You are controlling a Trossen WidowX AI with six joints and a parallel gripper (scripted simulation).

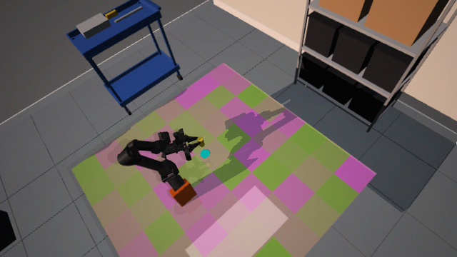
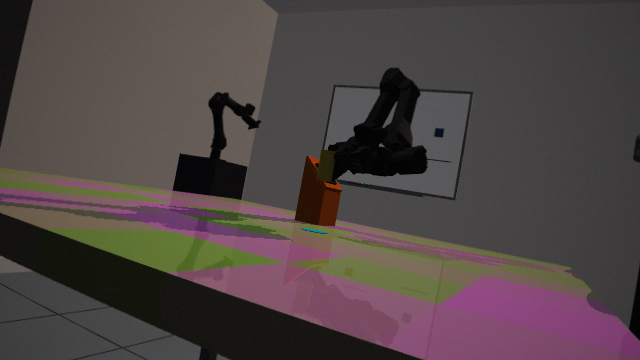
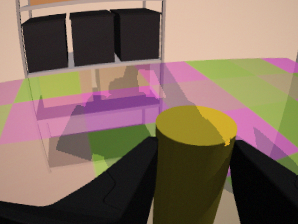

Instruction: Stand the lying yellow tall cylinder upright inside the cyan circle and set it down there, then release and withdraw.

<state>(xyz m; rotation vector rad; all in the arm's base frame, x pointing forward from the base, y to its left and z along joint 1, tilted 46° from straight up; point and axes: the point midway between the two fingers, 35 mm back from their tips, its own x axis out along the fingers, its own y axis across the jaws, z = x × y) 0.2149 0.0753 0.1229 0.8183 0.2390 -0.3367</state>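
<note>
The yellow tall cylinder (image 1: pixel 201 142) (image 2: pixel 326 166) (image 3: pixel 192 170) is held upright, or very nearly so, between the fingers, high above the table in the exterior view. My gripper (image 1: pixel 200 141) (image 2: pixel 330 168) (image 3: pixel 195 148) is shut on it and points roughly level. The fingers press its two sides in the wrist view, where its top face shows and its lower end is out of frame. The cyan circle (image 1: pixel 205 153) (image 2: pixel 315 231) lies flat on the table, below the cylinder; nothing stands on it. The circle is not seen in the wrist view.
The checkered table (image 1: pixel 271 171) (image 2: pixel 190 245) is glossy and shows reflections and shadows. The arm's orange base block (image 1: pixel 183 193) (image 2: pixel 316 200) stands near the circle. A blue cart (image 1: pixel 143 76) and a shelf rack (image 1: pixel 357 68) (image 3: pixel 95 66) stand beyond the table. A second arm (image 2: pixel 217 120) is in the background.
</note>
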